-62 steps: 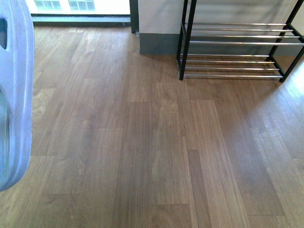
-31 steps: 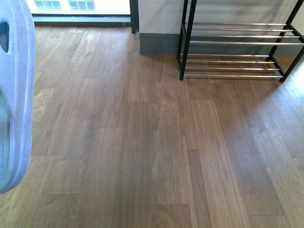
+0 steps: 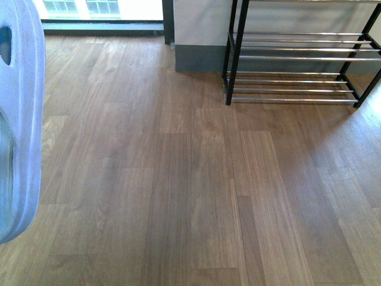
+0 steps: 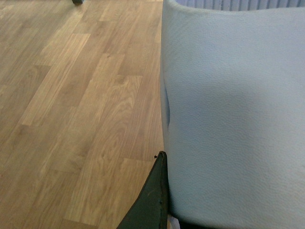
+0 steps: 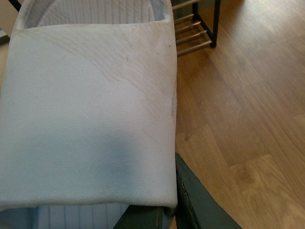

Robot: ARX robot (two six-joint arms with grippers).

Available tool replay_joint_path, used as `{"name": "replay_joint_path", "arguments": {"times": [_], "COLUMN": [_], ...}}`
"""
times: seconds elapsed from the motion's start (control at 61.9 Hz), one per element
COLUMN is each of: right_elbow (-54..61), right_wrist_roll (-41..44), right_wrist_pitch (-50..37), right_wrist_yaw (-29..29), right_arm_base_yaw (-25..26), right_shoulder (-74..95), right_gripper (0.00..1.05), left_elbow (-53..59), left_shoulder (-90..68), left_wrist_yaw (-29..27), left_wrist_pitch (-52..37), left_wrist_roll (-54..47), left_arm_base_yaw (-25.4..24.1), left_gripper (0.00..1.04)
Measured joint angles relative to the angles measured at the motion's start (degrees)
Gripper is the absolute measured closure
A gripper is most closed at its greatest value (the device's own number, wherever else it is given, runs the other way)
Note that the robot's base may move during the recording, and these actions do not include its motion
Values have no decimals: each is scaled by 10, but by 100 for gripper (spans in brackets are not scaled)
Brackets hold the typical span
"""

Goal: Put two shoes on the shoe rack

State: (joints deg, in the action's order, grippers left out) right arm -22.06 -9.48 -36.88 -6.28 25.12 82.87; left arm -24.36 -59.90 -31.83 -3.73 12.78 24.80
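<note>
Front view: shoe rack [image 3: 297, 58] stands well beyond first shoe [image 3: 21, 119]. Left wrist view: left gripper [image 4: 161, 191] clamps that shoe. Right wrist view: right gripper [image 5: 167, 210] clamps second shoe [image 5: 90, 109], rack ahead of it. Hazard: a tilted shoe may fall through the rack.

Brown plank floor [image 3: 178, 179] runs to a pale wall [image 3: 199, 18], grey skirting [image 3: 199, 58] and bright window [image 3: 101, 6]

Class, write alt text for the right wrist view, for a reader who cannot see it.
A shoe fills most of the frame, its scuffed white upper strap turned toward the camera, with dark fingers showing at its edge. Beyond it are a wooden floor and one corner of the shoe rack, with a black post and chrome rods.
</note>
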Motion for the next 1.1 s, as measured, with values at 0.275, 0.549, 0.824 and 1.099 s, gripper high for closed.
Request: {"name": "replay_joint_path", "arguments": {"times": [0.275,0.549,0.824,1.099], "right_elbow": [0,1,1,1], "right_wrist_roll": [0,0,0,0], "right_wrist_pitch": [0,0,0,0], "right_wrist_yaw": [1,-2,0,0], "right_arm_base_yaw": [1,-1,0,0], "right_shoulder": [0,-1,-1,-1], "right_gripper": [103,103,103,103], "left_elbow": [0,0,0,0], "left_shoulder": [0,0,0,0], "left_wrist_yaw": [1,-1,0,-1], "left_wrist_pitch": [0,0,0,0], "left_wrist_roll": [0,0,0,0], "left_arm_base_yaw": [1,1,2,2], "left_gripper": [103,103,103,103]}}
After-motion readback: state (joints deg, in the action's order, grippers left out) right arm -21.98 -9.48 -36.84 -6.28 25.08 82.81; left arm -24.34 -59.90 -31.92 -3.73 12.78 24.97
